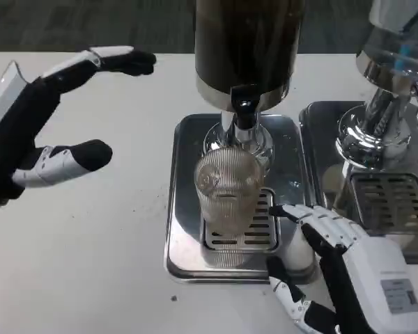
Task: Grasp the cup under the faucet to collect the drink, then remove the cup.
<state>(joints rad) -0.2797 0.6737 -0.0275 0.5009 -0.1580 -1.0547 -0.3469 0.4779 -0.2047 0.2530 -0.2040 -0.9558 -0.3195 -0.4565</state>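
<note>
A clear ribbed glass cup [228,189] is seen standing upright on the slotted grate of a shiny steel drip tray [184,209], directly beneath the black faucet [244,111] of a tall dark drink dispenser [247,49]. The right hand [334,271] is held at the tray's front right corner, fingers spread, nothing gripped; its fingertips lie just beside the cup, and contact cannot be told. The left hand [49,132] is held open well to the left over the white counter [90,243], with bare counter between it and the tray's left rim. A second steel tray [320,139] with a chrome fitting [376,118] is placed close along the right.
</note>
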